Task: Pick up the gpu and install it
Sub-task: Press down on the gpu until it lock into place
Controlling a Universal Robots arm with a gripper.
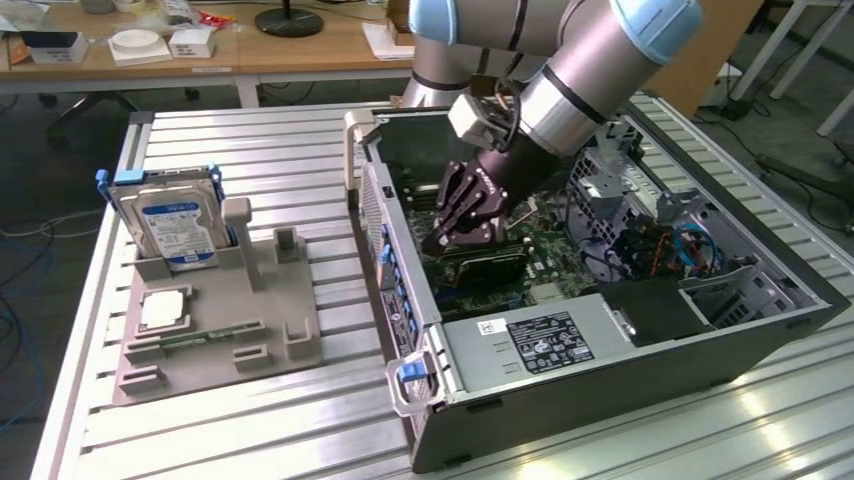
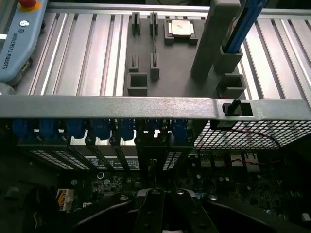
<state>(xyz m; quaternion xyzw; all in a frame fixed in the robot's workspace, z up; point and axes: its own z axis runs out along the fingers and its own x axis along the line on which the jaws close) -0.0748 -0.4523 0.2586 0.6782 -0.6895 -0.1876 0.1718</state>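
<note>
One arm is all I drive here, and in the exterior view it reaches down from the top of the frame into the open computer case [image 1: 747, 300] lying on the slatted table [image 1: 267, 420]. The gripper [image 1: 454, 232] sits near the middle of that frame, low over the green board inside the case. Its fingers are pressed tight together, down onto the gpu [image 1: 483, 264], a dark card lying just under the tips. I cannot tell if they pinch the card or only push on it.

The exterior view also gives me the gray holder tray [image 1: 214, 310] at the left of the frame, with the hard drive [image 1: 171, 222] standing up in it.

The wrist view gives me other things. At the bottom middle I see the black fingers [image 2: 151, 213] close together. Above them runs the case wall [image 2: 121, 107], with a row of blue slot clips [image 2: 99, 128] just under it. Past the wall, in the upper middle, is the same gray holder tray [image 2: 184, 73] with a small square chip [image 2: 181, 28].
</note>
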